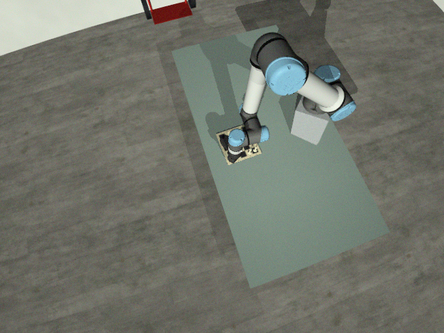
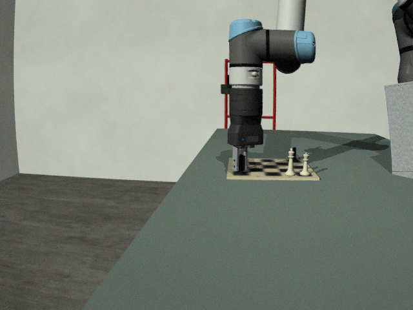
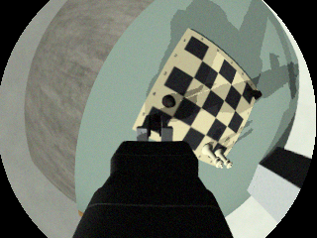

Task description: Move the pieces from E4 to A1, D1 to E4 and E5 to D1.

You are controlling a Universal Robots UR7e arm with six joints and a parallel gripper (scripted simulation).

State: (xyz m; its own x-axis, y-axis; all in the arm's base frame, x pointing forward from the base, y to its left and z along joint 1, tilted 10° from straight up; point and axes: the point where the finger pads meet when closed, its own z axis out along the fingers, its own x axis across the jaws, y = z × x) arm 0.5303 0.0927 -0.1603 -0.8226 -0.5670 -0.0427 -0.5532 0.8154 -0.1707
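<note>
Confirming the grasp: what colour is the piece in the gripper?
Black. The piece between the gripper fingers shows best in the exterior view.

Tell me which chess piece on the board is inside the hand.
The black piece at the board's left near corner: the hand is shut on it. The two white pieces and another black piece stand free at the right side.
</note>
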